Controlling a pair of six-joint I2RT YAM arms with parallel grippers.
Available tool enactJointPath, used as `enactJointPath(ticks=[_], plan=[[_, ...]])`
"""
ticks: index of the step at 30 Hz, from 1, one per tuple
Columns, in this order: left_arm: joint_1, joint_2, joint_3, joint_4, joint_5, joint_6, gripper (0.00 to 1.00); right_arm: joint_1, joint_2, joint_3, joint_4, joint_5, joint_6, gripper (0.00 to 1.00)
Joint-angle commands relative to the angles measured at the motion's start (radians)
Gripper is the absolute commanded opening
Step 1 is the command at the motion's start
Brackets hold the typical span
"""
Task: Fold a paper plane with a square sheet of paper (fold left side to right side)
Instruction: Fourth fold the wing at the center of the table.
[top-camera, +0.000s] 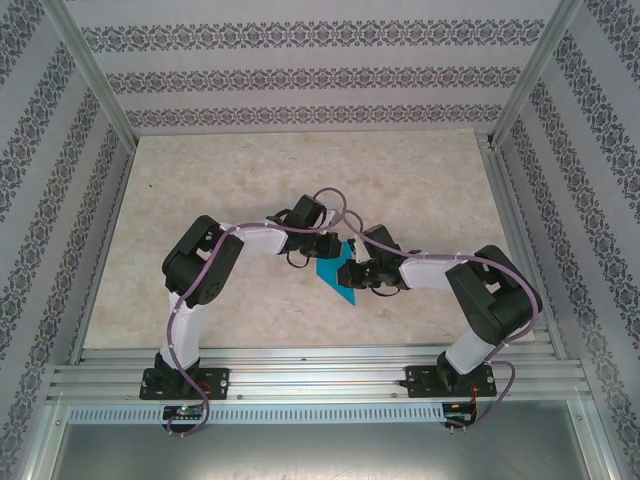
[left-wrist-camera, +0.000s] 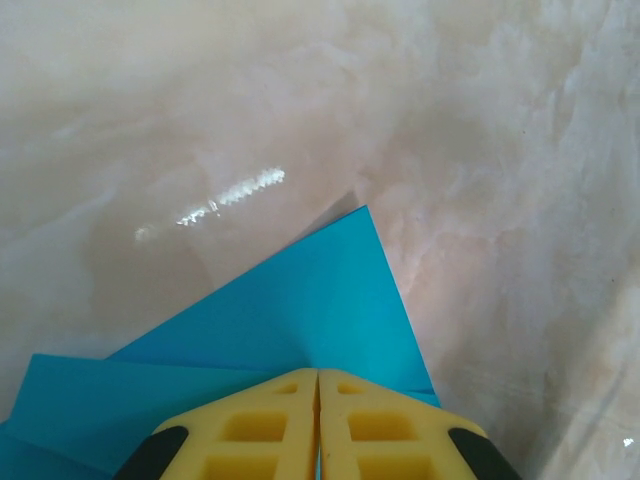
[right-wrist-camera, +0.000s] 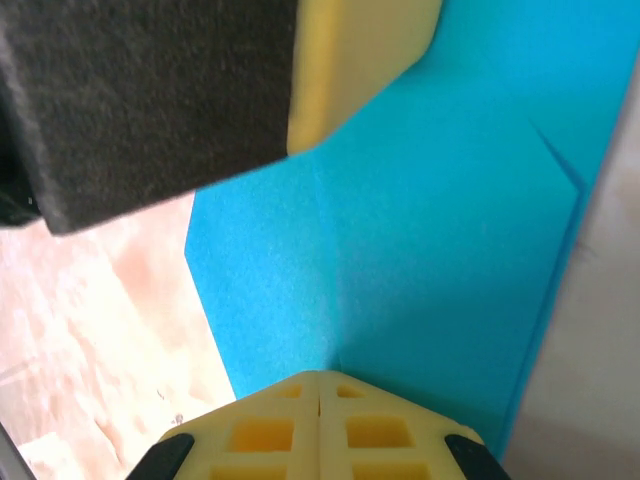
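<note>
Right jaws closed, left jaws slightly open, the left gripper (left-wrist-camera: 318, 375) and right gripper (right-wrist-camera: 320, 378) bear on the paper (left-wrist-camera: 290, 300); an uneven push could skew its crease

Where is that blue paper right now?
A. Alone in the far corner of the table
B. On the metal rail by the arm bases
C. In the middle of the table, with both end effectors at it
C: the blue paper lies near the middle of the table, and the yellow tips of the left end effector and the right end effector both meet it.
</note>
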Motion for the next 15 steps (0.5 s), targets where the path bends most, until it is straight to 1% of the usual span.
enactJointPath(ticks=[1,9,15], plan=[[0.014,0.045,-0.027,-0.061,-0.101,0.018,0.10,0.036,-0.003,-0.095,-0.227,-0.048,0.028,0.06],[0.013,0.051,-0.031,-0.055,-0.103,0.017,0.10,0.039,-0.069,-0.157,-0.245,-0.046,0.058,0.07],[0.014,0.052,-0.031,-0.057,-0.108,0.020,0.10,0.050,-0.109,-0.195,-0.291,-0.049,0.072,0.07]])
